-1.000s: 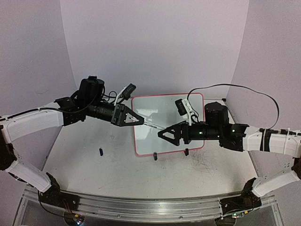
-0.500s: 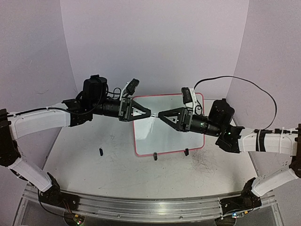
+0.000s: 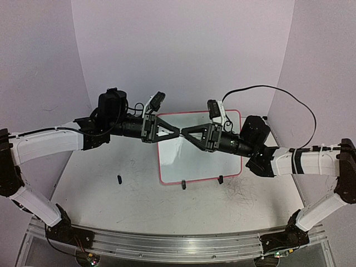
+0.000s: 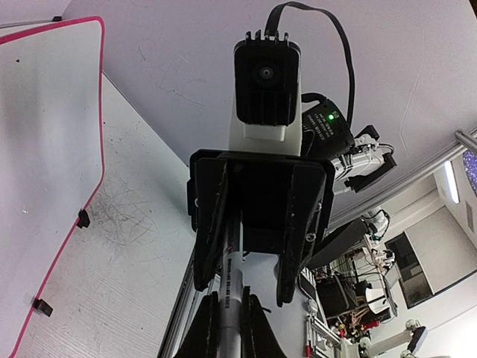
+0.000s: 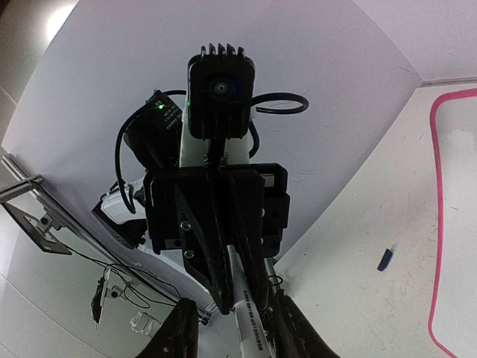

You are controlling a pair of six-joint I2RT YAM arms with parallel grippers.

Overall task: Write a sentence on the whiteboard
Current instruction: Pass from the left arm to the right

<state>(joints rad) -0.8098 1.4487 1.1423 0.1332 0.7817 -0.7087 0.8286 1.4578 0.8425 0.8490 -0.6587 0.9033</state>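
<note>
Fingers (image 4: 206,332) of the left gripper (image 3: 176,132) are clamped tight on a white marker (image 4: 228,298), which I see running straight out from between them. The right gripper (image 3: 185,133) faces it tip to tip. Its fingers (image 5: 179,332) stand on either side of the same marker, with a gap showing on one side, so they are not closed on it. From my top view, both grippers meet in front of the upper part of the whiteboard (image 3: 194,161). The board stands on the table (image 3: 111,200), a little right of centre, with its pink-red rim and two black clip feet (image 3: 184,183) on the bottom edge. A small dark piece (image 3: 119,179) lies on the table left of the board.
</note>
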